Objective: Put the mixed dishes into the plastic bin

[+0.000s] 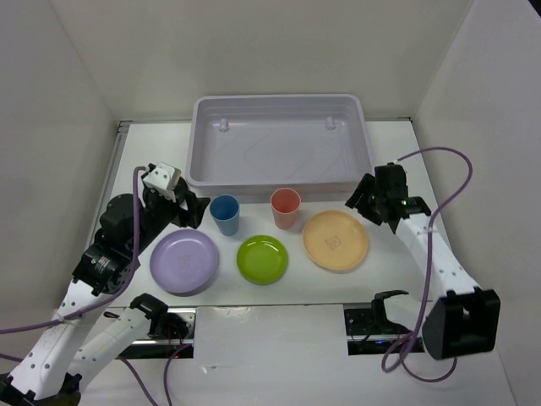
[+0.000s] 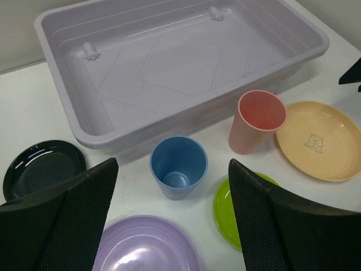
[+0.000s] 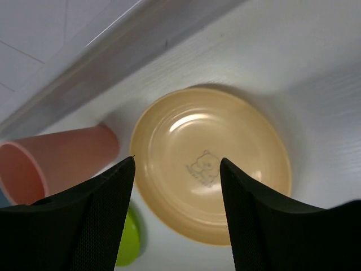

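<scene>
While left pincer (image 1: 196,211) and right pincer (image 3: 177,161) gape empty, blue cup (image 2: 178,167) and yellow-orange plate (image 3: 186,130) sit on the table (image 1: 393,165) near the plastic bin (image 1: 203,165). Likely light, stiff, slick: pinch at rims.

Robot lab bench here: bare white table (image 1: 156,148) walled by plain white panels (image 1: 270,51), left arm (image 1: 106,262), right arm (image 1: 435,258) bolted at near edge, purple cable (image 1: 440,150) looping loose, plastic bin (image 1: 279,148) on top.
</scene>
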{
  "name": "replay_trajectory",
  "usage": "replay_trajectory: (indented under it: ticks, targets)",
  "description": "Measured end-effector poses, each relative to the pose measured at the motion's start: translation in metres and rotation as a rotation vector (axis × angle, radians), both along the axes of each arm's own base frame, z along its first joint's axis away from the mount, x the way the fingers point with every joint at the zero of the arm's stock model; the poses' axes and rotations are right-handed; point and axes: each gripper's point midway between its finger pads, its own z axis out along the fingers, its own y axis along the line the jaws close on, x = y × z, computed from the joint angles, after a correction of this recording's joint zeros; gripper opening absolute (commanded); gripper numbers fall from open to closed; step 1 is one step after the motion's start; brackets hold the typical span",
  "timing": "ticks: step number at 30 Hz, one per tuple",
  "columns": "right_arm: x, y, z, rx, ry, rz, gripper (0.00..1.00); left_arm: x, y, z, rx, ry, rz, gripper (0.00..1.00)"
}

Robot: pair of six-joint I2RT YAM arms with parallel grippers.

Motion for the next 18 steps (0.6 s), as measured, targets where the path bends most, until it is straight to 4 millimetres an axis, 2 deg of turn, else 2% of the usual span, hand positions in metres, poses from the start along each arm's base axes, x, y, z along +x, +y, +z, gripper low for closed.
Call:
replay_trajectory:
  ticks: [6, 9, 12, 15, 18]
  targets:
    - [-0.040, 0.027, 0.018, 0.161, -0.108, -0.152, 0.67, -0.001, 0.000, 0.000, -0.001, -0.002, -0.001, 0.87]
    - [-0.059, 0.026, 0.019, 0.230, -0.123, -0.225, 0.65, -0.001, -0.001, 0.000, -0.002, -0.001, -0.007, 0.87]
    - [-0.074, 0.024, 0.014, 0.270, -0.102, -0.287, 0.64, -0.002, -0.003, -0.002, -0.001, 0.004, -0.018, 0.87]
    - [-0.081, 0.031, 0.009, 0.285, -0.071, -0.301, 0.64, -0.003, -0.004, -0.002, -0.002, 0.004, -0.022, 0.87]
    - [-0.082, 0.037, -0.007, 0.260, 0.003, -0.307, 0.66, -0.003, -0.005, -0.002, -0.003, 0.004, -0.025, 0.87]
